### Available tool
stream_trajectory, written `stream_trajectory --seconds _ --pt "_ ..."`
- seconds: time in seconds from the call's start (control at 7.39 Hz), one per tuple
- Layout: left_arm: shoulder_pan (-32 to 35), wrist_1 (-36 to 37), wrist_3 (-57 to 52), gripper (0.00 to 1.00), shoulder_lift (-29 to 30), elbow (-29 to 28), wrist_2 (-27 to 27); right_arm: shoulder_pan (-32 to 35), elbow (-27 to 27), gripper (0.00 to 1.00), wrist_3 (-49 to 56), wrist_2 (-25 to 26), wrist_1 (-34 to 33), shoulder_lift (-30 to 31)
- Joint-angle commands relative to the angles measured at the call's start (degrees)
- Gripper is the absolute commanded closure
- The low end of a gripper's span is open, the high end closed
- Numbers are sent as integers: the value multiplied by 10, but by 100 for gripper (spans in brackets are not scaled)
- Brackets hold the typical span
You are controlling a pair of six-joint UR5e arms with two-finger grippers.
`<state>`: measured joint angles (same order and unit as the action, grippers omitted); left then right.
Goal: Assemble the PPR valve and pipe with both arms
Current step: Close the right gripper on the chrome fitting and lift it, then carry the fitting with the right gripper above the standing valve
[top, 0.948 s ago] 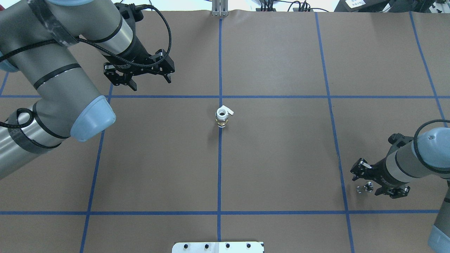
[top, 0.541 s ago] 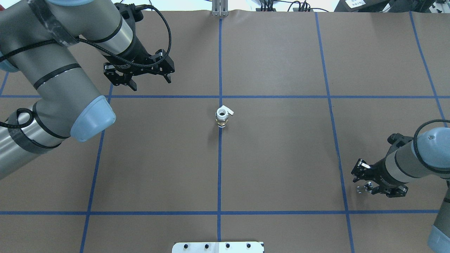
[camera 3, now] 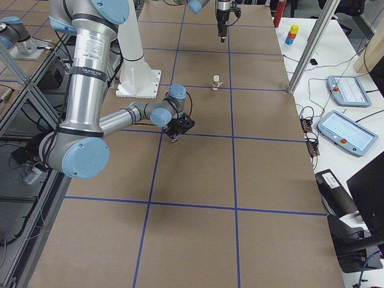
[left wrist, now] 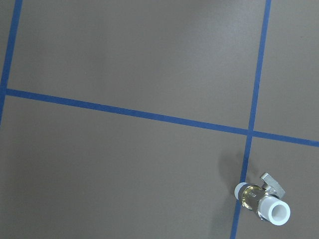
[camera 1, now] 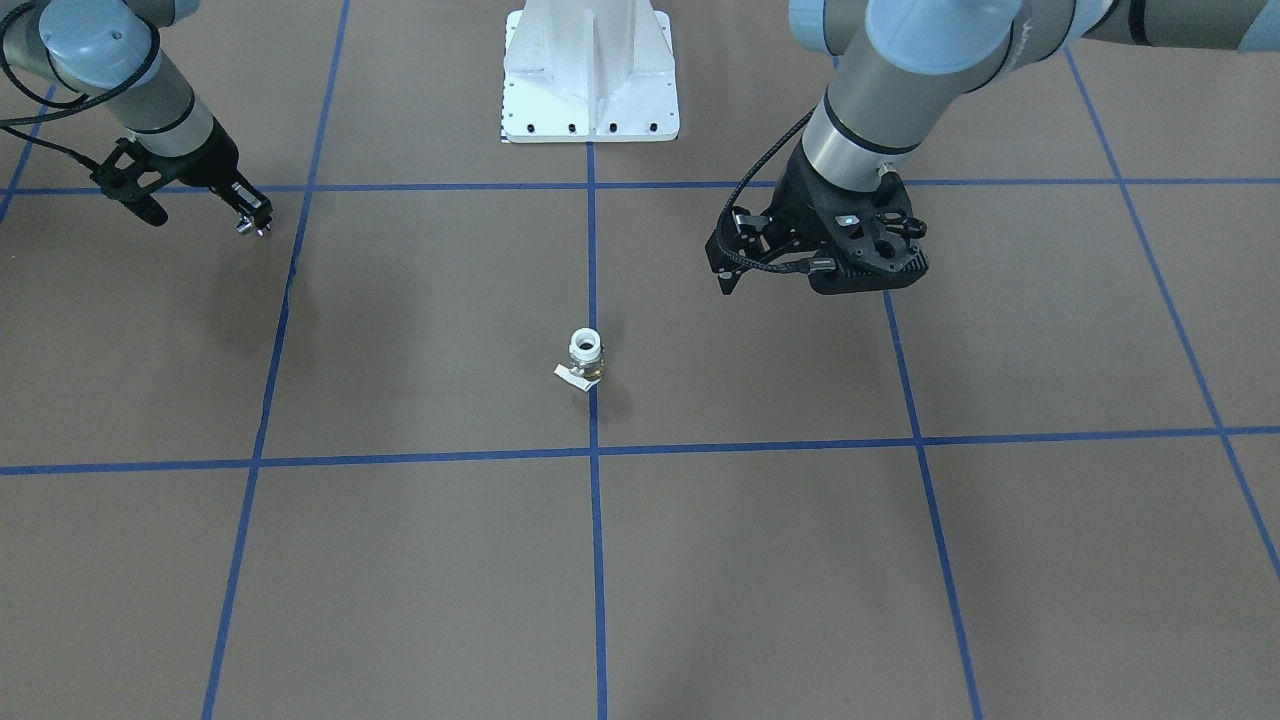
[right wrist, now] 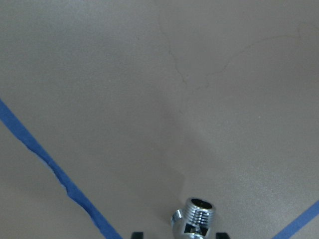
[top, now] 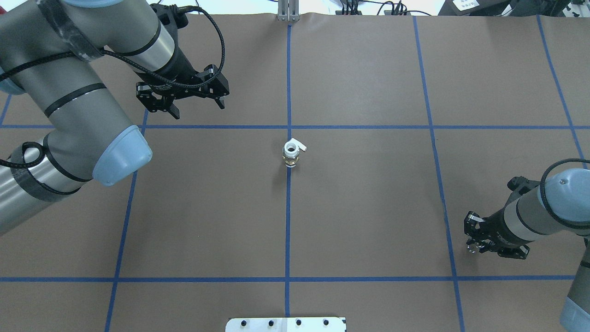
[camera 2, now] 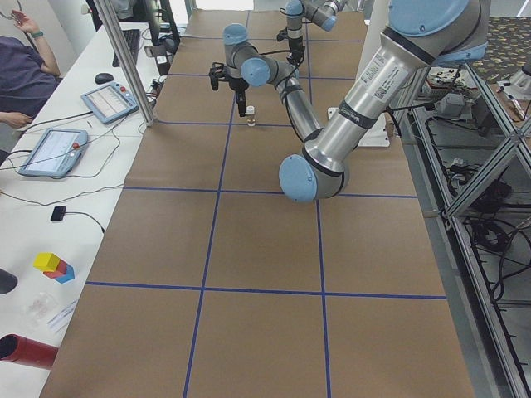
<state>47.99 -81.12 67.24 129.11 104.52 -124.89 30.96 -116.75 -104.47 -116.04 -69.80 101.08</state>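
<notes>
Front view: the short white plastic pipe on a brass nut [camera 1: 585, 358] stands upright with its bore up, well apart from both grippers, presumably ready for mating.

Overhead: the left gripper [top: 198, 109] hovers spread and empty, with the pipe off to its right.

Right wrist view: the right gripper [right wrist: 179, 234] is closing around the small chrome T-shaped valve [right wrist: 198, 219]. The threaded end points beyond its fingertips, likely for insertion.
</notes>
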Motion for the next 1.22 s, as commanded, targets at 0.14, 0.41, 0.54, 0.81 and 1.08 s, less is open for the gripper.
stream_trajectory --seconds 0.14,0.41,0.54,0.81,1.08 --pt "0 0 0 0 -1 0 0 32 -39 100 1 -12 -9 2" --pt "0 -1 -1 0 -5 -1 0 73 -70 100 4 -67 -75 -27" --pt "2 0 -35 0 -15 1 -1 108 -74 100 20 -82 -142 -92" --pt "29 1 -107 0 -35 -4 -4 140 -63 100 105 -93 -314 -235" --pt "44 -3 -189 0 -73 -2 -6 154 -39 100 115 -84 -428 -366"
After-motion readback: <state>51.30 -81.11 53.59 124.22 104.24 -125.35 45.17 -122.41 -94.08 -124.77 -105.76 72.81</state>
